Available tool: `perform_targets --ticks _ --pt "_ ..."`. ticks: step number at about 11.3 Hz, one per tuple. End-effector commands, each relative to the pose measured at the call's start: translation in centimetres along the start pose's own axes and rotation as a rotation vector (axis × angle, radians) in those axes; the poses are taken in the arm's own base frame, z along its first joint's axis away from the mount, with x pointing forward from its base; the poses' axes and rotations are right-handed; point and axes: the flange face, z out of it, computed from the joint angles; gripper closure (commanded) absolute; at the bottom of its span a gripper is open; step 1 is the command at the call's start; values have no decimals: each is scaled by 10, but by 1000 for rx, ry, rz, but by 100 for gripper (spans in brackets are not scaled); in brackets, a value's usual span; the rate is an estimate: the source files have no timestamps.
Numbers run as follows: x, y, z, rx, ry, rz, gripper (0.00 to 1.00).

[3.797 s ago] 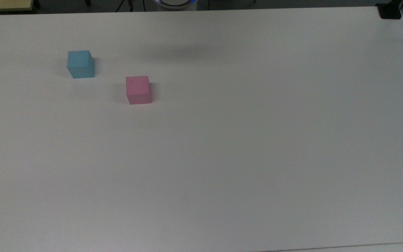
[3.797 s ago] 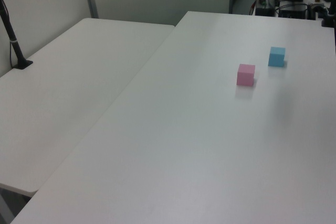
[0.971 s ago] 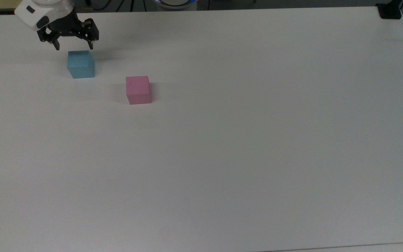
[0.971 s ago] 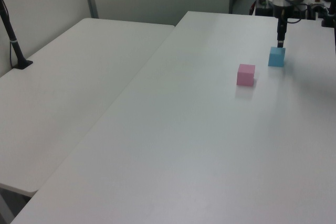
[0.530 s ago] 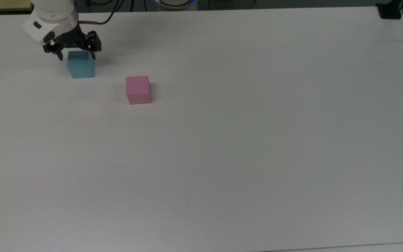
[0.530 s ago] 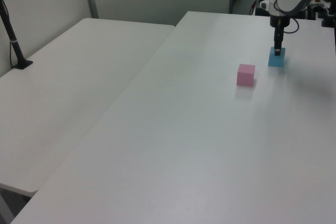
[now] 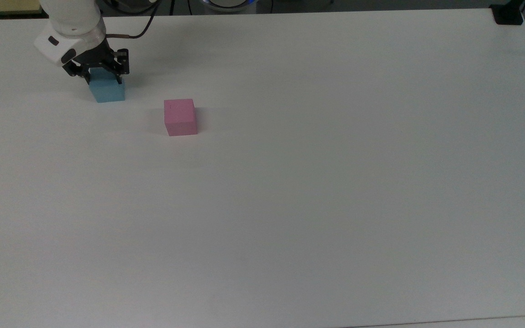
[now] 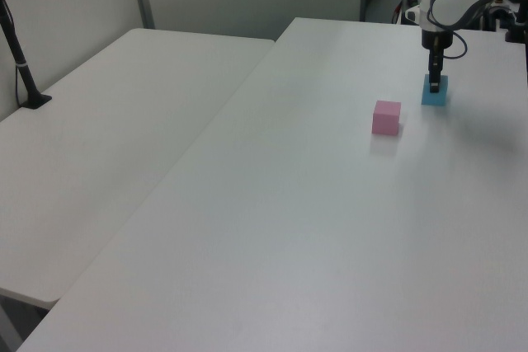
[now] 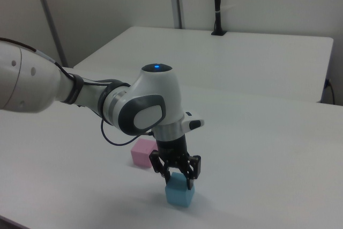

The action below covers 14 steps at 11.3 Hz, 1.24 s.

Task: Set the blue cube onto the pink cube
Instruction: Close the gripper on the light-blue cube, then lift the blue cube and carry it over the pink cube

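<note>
Two adjoining white tables (image 8: 247,204)

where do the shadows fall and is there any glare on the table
Top view: soft shadow on the table right of the pink cube and around the gripper; no glare. Left view: faint shadow right of the blue cube. Right view: even light, dim shadow under the arm.

Top view high above the table (image 7: 317,191); left and right views oblique, from opposite sides.
</note>
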Motion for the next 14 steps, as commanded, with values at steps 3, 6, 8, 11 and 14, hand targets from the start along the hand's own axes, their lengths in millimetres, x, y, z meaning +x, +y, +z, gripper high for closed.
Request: perform_targets --ticks 3,6,8,11,14 --pt "3 -24 -75 124 21 16 42" --pt "39 -68 -120 130 76 108 42" --pt "57 -105 -130 125 91 83 42" --pt "74 -144 -121 126 69 23 42" --pt "84 -145 -111 107 107 21 42"
